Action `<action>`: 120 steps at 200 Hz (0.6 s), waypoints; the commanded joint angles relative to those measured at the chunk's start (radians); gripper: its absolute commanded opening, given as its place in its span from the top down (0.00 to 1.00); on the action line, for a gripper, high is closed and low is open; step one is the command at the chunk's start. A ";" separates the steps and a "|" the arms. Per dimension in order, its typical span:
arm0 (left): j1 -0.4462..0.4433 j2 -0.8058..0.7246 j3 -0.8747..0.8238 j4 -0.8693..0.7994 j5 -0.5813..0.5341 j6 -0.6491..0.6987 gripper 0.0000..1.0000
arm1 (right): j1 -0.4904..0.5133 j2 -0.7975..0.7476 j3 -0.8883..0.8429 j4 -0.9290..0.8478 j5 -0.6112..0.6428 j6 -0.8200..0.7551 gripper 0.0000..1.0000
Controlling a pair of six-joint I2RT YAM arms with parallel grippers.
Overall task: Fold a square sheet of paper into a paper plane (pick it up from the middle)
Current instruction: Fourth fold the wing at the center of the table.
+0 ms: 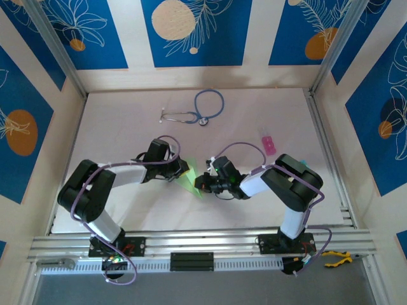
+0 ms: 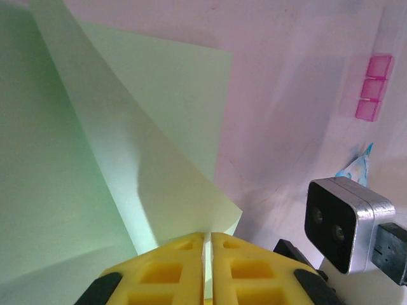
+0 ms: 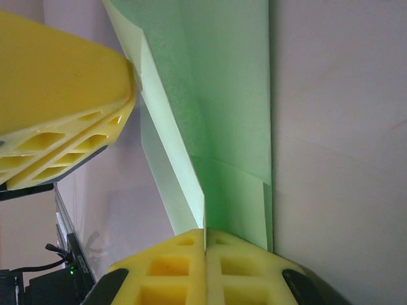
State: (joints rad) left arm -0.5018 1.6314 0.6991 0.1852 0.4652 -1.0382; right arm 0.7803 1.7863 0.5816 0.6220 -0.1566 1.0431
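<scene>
The square sheet of paper (image 1: 190, 179) is pale green, creased and folded into layers, and is held up by my right gripper at the table's middle. My left gripper (image 1: 180, 170) is slightly open at one corner of it; in the left wrist view the yellow fingers (image 2: 172, 270) are at a thin edge of the paper (image 2: 127, 140). My right gripper (image 1: 205, 183) is shut on the opposite side. Its fingers (image 3: 248, 273) clamp a raised flap of the paper (image 3: 229, 95), with the left gripper's fingers (image 3: 57, 82) close by. I cannot tell whether the folds form a paper plane.
A blue stethoscope (image 1: 198, 109) lies at the back of the table. A small pink block (image 1: 268, 143) and a teal-and-white packet (image 2: 358, 166) sit to the right. Yellow-handled pliers (image 1: 337, 257) rest on the front rail (image 1: 210, 243).
</scene>
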 commanded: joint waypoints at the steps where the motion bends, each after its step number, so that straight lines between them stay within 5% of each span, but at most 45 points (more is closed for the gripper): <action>1: -0.009 0.006 0.019 0.017 0.017 0.013 0.87 | 0.003 0.018 -0.021 -0.018 0.021 0.014 0.96; 120: -0.007 -0.057 0.007 -0.037 -0.050 0.034 0.84 | 0.000 -0.032 -0.029 -0.082 0.052 -0.035 0.96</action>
State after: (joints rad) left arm -0.5026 1.5810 0.6987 0.1596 0.4213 -1.0183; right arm 0.7834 1.7779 0.5774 0.6159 -0.1364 1.0416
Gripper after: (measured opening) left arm 0.163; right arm 0.045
